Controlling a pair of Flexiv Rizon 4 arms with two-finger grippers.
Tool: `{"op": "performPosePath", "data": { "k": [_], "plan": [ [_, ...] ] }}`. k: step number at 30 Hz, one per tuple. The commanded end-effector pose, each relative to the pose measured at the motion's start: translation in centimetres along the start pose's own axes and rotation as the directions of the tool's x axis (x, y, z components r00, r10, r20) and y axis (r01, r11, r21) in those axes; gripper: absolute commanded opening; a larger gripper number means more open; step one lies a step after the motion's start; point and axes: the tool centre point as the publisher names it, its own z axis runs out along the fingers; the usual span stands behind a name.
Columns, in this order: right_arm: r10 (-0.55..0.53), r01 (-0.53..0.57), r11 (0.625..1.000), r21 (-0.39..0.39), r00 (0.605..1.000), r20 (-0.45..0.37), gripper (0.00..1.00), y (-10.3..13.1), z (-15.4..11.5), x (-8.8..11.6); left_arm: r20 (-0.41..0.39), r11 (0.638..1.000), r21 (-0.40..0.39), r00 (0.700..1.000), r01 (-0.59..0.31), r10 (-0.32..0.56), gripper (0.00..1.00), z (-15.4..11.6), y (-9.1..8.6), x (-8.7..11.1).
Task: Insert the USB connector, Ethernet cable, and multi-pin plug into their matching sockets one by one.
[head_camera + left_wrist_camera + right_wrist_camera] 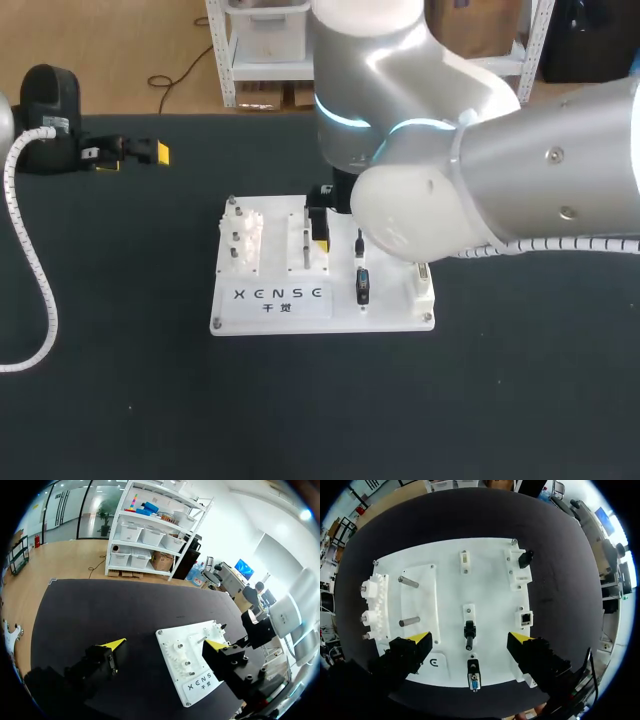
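White board (490,580) beneath, we should centre our wide-open, empty right end effector (469,640) squarely over the black plug (469,630).

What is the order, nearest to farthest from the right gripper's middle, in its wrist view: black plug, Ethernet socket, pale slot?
1. The black plug, between the open fingers of the right gripper.
2. The Ethernet socket, beside one finger.
3. The pale slot, far ahead near the white board edge.
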Motion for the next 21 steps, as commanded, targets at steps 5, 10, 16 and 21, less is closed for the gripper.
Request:
{"op": "performPosePath", "data": {
  "k": [5,10,16,21],
  "plan": [
    [-0.012,0.012,1.0,-0.017,1.0,-0.001,0.8,-0.2,1.1,-0.6,0.0,1.0,0.0,1.0,0.0,0.0,1.0,0.0,0.0,0.0],
    [-0.014,0.014,1.0,-0.017,1.0,-0.004,0.49,-0.3,1.2,-0.8,0.0,1.0,0.0,1.0,0.0,0.0,1.0,0.0,0.0,0.0],
    [-0.03,0.03,0.999,-0.022,1.0,0.002,0.33,-0.4,1.1,-1.0,0.0,1.0,0.0,1.0,0.0,0.0,1.0,0.0,0.0,0.0],
    [-0.052,0.052,0.998,-0.024,0.999,0.012,0.09,-0.4,1.2,-1.3,0.0,1.0,0.0,1.0,0.0,0.0,1.0,0.0,0.0,0.0]
  ]
}}
